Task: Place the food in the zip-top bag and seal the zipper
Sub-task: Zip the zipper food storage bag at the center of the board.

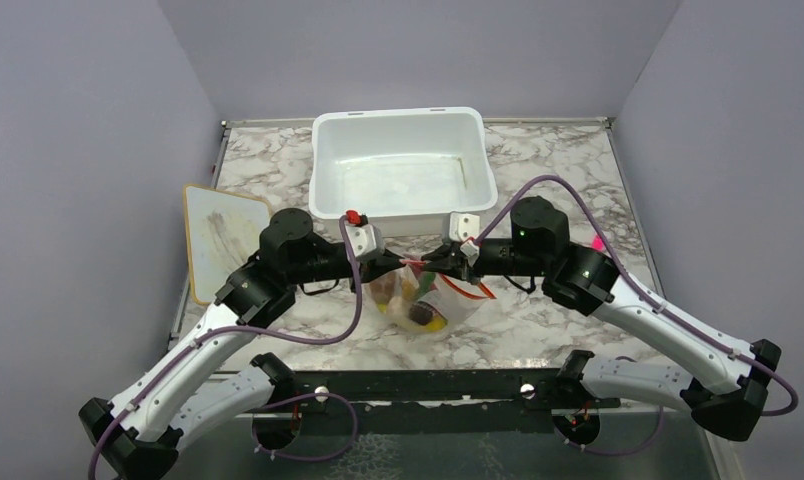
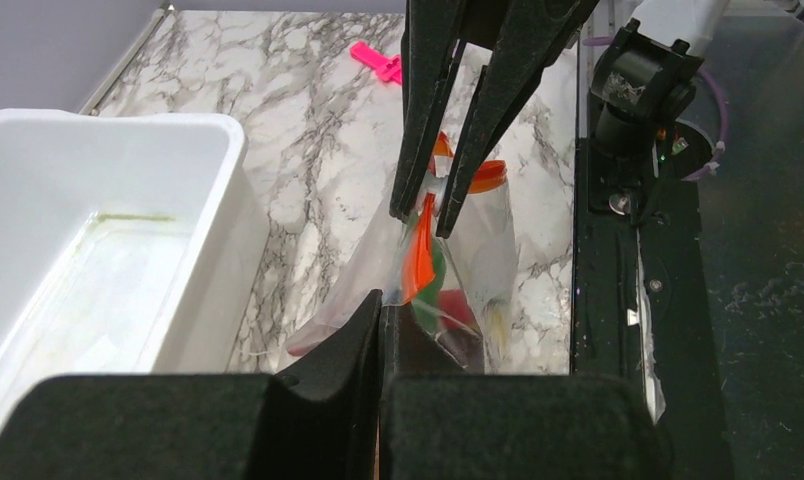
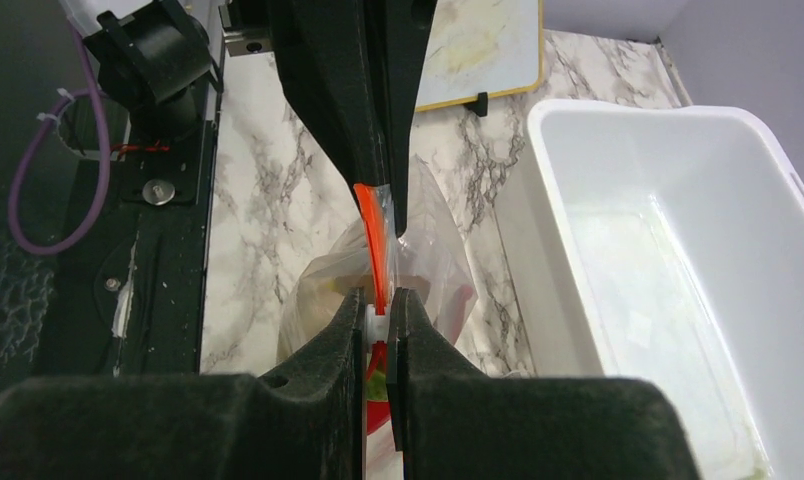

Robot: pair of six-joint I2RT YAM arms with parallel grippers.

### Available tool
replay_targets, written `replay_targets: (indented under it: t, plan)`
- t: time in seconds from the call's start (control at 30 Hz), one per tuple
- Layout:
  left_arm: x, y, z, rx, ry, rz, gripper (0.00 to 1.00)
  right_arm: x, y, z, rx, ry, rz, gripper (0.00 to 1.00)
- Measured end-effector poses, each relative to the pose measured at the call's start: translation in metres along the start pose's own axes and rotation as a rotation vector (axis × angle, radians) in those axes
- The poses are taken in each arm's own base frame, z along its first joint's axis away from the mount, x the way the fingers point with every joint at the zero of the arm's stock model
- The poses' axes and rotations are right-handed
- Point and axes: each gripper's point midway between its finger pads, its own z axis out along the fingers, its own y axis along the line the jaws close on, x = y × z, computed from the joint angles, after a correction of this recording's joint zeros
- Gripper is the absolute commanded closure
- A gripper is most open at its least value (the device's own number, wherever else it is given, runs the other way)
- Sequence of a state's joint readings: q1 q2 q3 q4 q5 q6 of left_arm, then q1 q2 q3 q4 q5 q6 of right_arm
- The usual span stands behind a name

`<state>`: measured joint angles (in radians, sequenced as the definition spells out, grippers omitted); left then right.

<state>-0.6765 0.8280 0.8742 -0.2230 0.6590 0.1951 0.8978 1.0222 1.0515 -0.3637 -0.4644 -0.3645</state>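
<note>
The clear zip-top bag [image 1: 456, 306] hangs between my two grippers just above the marble, in front of the white tub. Food shows through it: a yellow piece [image 1: 434, 323], a dark piece [image 1: 417, 316], and green and red pieces [image 2: 436, 290]. My left gripper [image 1: 396, 263] is shut on the bag's left mouth corner [image 2: 381, 302]. My right gripper [image 1: 448, 262] is shut on the orange-red zipper [image 3: 371, 235], pinching a small white slider [image 3: 377, 322] on it. The strip runs taut between the two grippers. In the left wrist view the bag [image 2: 488, 245] sags below the strip.
The white tub [image 1: 330, 170] stands just behind the bag, holding no food that I can see. A whiteboard-like panel [image 1: 218, 240] lies at the left edge. A small pink object [image 1: 598, 243] lies on the marble at the right. The black base rail [image 1: 428, 385] runs along the near edge.
</note>
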Motion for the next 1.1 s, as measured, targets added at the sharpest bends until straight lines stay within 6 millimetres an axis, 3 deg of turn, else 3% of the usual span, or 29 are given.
replay_targets:
  t: [0.07, 0.3, 0.5, 0.63, 0.73, 0.87, 1.0, 1.1]
  plan:
    - [-0.001, 0.000, -0.002, -0.008, -0.001, 0.001, 0.98, 0.001, 0.000, -0.001, -0.001, 0.003, -0.007, 0.99]
    - [-0.019, 0.000, -0.015, -0.044, -0.057, 0.046, 0.35, 0.001, 0.006, -0.005, -0.024, 0.005, -0.007, 0.99]
    - [-0.027, -0.014, -0.018, 0.023, -0.091, 0.088, 0.27, -0.003, 0.013, 0.001, -0.084, -0.012, -0.002, 0.99]
    - [-0.024, -0.017, -0.015, 0.063, -0.085, 0.095, 0.28, -0.005, 0.016, 0.007, -0.121, -0.023, 0.002, 0.99]
    - [-0.020, -0.017, -0.013, 0.068, -0.074, 0.104, 0.35, -0.008, 0.019, 0.009, -0.145, -0.040, 0.000, 0.99]
    - [-0.019, -0.016, -0.011, 0.078, -0.072, 0.127, 0.58, -0.012, 0.024, 0.009, -0.173, -0.061, 0.003, 0.99]
    - [-0.015, -0.016, -0.008, 0.092, -0.064, 0.127, 0.69, -0.014, 0.026, 0.011, -0.190, -0.074, 0.008, 0.99]
    - [-0.013, -0.017, -0.006, 0.102, -0.060, 0.120, 0.96, -0.015, 0.026, 0.012, -0.190, -0.077, 0.011, 0.99]
